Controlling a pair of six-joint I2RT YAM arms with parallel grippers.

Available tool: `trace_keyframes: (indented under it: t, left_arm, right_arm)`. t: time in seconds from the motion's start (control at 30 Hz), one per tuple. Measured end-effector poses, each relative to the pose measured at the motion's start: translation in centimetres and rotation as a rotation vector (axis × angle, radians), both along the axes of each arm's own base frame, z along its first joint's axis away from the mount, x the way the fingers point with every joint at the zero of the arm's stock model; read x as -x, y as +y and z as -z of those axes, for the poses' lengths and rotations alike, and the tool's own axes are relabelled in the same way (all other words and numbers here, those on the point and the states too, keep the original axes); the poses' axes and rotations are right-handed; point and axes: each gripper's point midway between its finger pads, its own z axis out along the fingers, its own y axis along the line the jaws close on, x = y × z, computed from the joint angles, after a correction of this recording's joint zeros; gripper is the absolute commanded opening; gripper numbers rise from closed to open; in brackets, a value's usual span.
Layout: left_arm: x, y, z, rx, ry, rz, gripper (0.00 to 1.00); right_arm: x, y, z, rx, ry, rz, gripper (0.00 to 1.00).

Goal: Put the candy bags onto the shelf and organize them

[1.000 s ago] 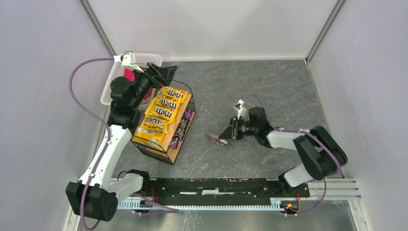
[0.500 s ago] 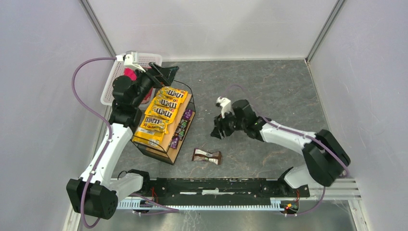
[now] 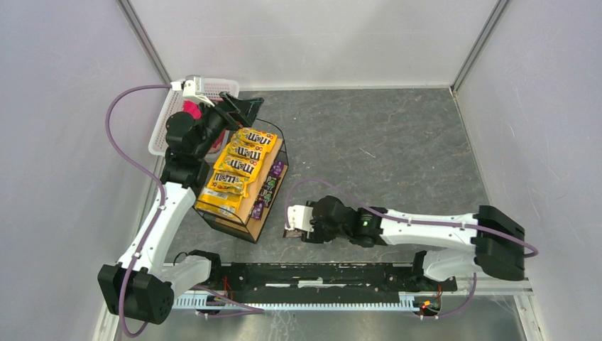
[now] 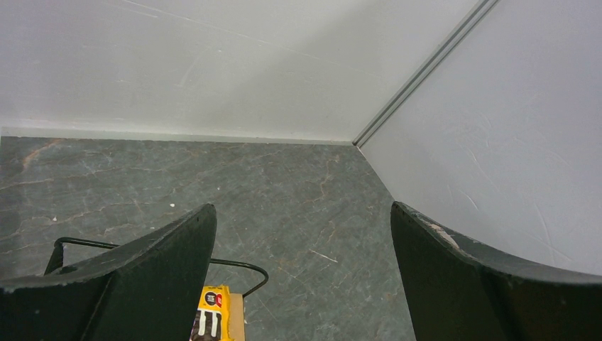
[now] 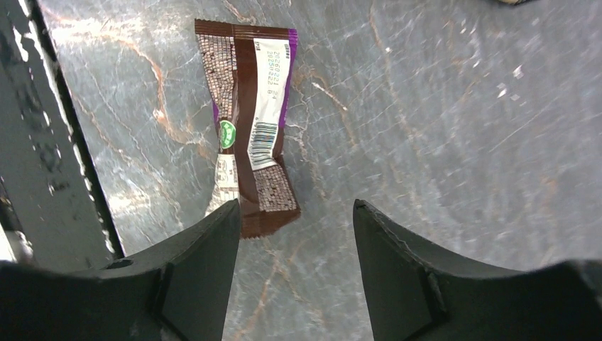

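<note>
My right end effector (image 5: 294, 213): spread, pinching nothing.
Brown-and-purple glossy candy packet (image 5: 248, 121): flat on the grey marbled table (image 5: 440, 106), just ahead of my fingers, near the black wire shelf with wooden tiers (image 3: 257, 186).
Handling: probably light, limp and slippery; I would pinch across a crimped end.

white basket (image 3: 162, 129), pink cloth (image 3: 189, 110), grey tabletop (image 3: 397, 142)

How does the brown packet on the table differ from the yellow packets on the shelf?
The brown packet lies alone on the table, barcode side up; the yellow packets lie overlapped in a row on the shelf, lettering up. Both are glossy candy wrappers.
</note>
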Motion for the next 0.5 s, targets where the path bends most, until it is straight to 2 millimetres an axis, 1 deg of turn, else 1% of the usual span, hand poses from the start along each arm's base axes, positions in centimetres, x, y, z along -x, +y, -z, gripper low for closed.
trace_keyframes:
  t: [0.07,0.13,0.23,0.33,0.43,0.47,0.5]
  left_arm:
    - [0.2,0.0,-0.3,0.001,-0.007,-0.001,0.98]
    - [0.5,0.1,-0.7,0.004,-0.019,-0.003,0.98]
    - [1.0,0.4,-1.5,0.008,-0.041,-0.01,0.99]
    - [1.4,0.7,-2.1,0.013,-0.058,-0.023,0.99]
    - [1.5,0.7,-2.3,0.015,-0.063,-0.028,0.99]
    - [1.5,0.7,-2.3,0.015,-0.061,-0.027,0.99]
    - [1.5,0.7,-2.2,0.015,-0.06,-0.027,0.99]
  right_arm:
    - [0.3,-0.7,-0.8,-0.005,-0.057,-0.068,0.71]
    - [0.6,-1.5,-1.3,-0.004,-0.107,-0.143,0.72]
    - [1.2,-3.1,-0.9,0.04,-0.197,-0.29,0.73]
    - [1.9,-4.8,1.2,0.118,-0.263,-0.43,0.73]
    - [2.8,-6.7,4.5,0.196,-0.302,-0.559,0.71]
    - [3.0,-7.2,5.4,0.211,-0.311,-0.592,0.71]
    - [2.9,-7.1,5.6,0.21,-0.35,-0.619,0.7]
